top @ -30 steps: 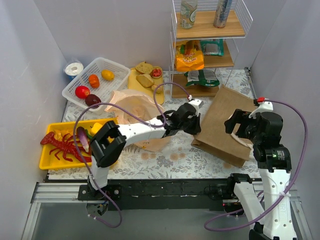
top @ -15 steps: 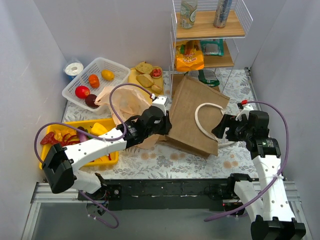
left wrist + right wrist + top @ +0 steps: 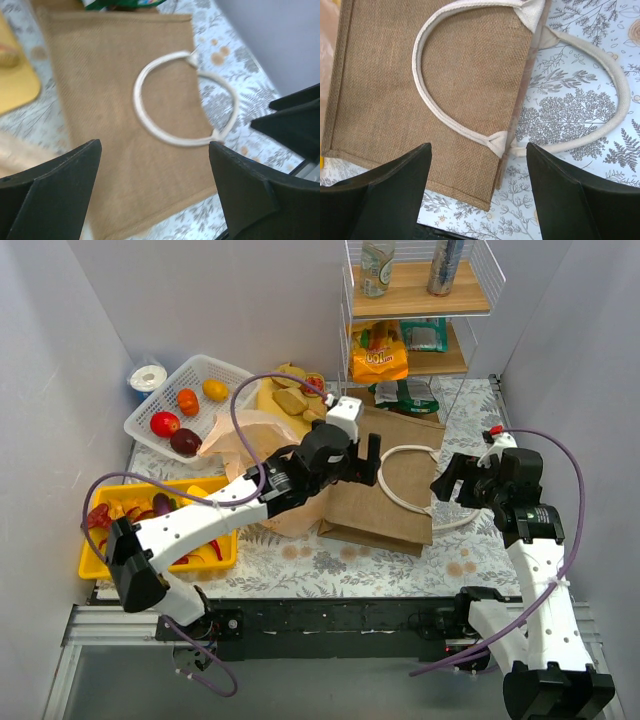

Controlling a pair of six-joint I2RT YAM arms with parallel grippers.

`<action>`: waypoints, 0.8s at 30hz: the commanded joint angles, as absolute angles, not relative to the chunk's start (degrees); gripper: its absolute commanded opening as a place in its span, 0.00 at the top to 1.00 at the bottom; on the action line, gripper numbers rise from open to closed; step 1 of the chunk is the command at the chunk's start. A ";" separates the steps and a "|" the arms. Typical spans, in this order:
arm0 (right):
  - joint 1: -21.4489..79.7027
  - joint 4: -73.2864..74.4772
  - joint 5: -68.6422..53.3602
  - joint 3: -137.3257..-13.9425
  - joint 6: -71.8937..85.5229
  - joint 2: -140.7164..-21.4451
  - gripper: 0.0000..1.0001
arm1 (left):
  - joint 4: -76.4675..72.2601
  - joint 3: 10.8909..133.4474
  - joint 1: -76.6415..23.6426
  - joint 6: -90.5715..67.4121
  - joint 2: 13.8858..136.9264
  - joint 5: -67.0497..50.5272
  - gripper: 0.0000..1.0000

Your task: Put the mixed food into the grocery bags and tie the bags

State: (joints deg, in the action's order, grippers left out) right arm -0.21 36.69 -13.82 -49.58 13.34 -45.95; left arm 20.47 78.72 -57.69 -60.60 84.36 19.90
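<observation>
Brown burlap bag [image 3: 385,502] flat, white handles [image 3: 497,141] toward three o'clock, left gripper [image 3: 155,146] and right gripper [image 3: 478,147] both wide apart, empty.

Bright, even light (blurry left-wrist view)

The brown bag [image 3: 460,75] is coarse matt weave (burlap-like), its handles [image 3: 496,141] smooth white cloth.

Flat brown bag [image 3: 100,100] with white handles [image 3: 136,95] beneath spread end effector [image 3: 154,146]
</observation>
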 commanded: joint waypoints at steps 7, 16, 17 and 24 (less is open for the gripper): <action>-0.26 33.57 -12.66 -50.63 16.61 -39.66 0.17 | 25.05 97.02 -58.97 -57.84 110.38 19.50 0.04; -0.26 38.23 -11.16 -49.49 16.79 -32.52 0.18 | 26.90 102.57 -58.97 -56.34 119.26 28.92 0.12; -0.26 38.58 -11.16 -49.22 16.79 -32.26 0.18 | 26.89 102.66 -58.89 -55.99 119.88 28.92 0.16; -0.26 38.94 -10.81 -47.90 16.70 -31.11 0.18 | 26.54 102.48 -58.89 -55.55 123.39 29.88 0.39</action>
